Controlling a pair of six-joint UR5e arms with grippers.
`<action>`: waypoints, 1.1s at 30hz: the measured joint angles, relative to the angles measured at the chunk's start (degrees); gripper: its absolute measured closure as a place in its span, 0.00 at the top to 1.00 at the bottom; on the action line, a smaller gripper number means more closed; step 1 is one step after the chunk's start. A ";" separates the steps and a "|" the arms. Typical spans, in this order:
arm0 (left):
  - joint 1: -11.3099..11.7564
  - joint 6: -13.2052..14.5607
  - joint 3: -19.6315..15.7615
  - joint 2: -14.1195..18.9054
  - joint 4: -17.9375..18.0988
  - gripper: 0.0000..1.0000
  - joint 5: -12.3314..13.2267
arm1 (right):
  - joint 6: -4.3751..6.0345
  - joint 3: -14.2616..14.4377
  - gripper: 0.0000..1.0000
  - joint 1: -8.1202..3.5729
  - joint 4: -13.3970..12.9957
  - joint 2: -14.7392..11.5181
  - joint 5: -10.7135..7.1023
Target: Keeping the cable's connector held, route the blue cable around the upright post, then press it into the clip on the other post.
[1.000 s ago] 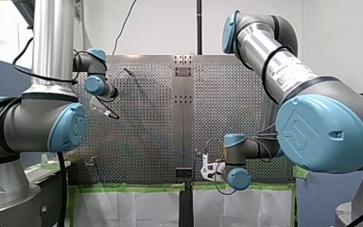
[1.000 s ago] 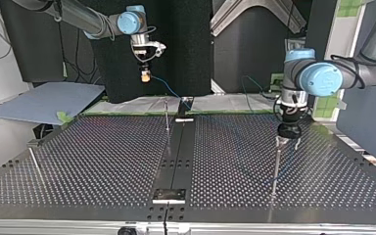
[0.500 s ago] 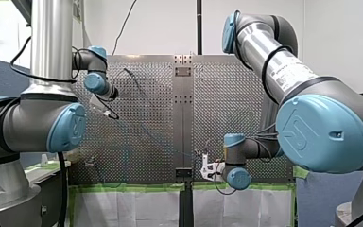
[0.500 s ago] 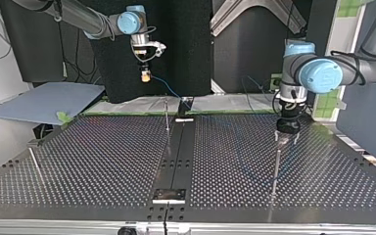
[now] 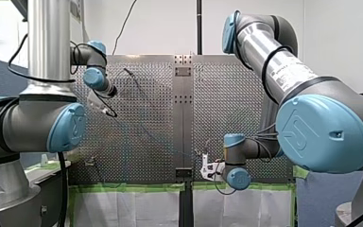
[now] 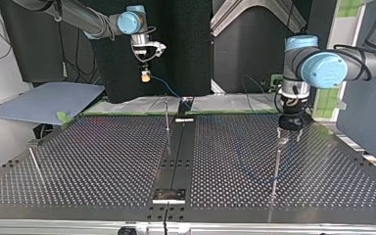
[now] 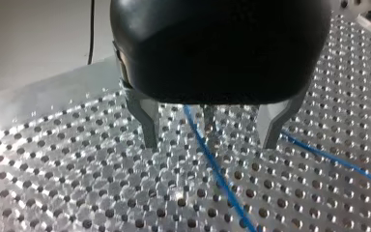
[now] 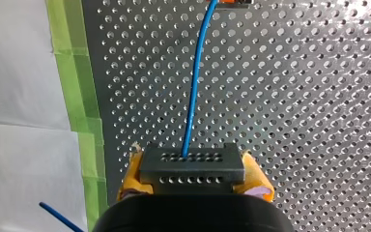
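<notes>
Left wrist view: the blue cable (image 7: 217, 169) runs out of frame past our left fingers (image 7: 147, 121), the post (image 7: 209, 123) between them is a blur, and whether it carries the clip, we can't tell.

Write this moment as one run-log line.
right hand: shut on connector | left hand: open above post | blue cable: under left hand

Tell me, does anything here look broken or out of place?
Nothing stands out. The blue cable runs smoothly from the connector clamped in my right end effector; my left end effector hangs open over the post.
</notes>
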 joint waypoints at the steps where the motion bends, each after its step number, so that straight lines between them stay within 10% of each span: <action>1: -0.09 0.14 -0.17 0.49 -0.26 1.00 -0.01 | 0.00 0.00 0.00 0.00 -0.02 -0.01 -0.02; 33: -4.40 8.45 -2.54 14.72 -3.23 1.00 1.29 | 0.99 -0.01 0.00 0.00 -0.13 0.01 -1.97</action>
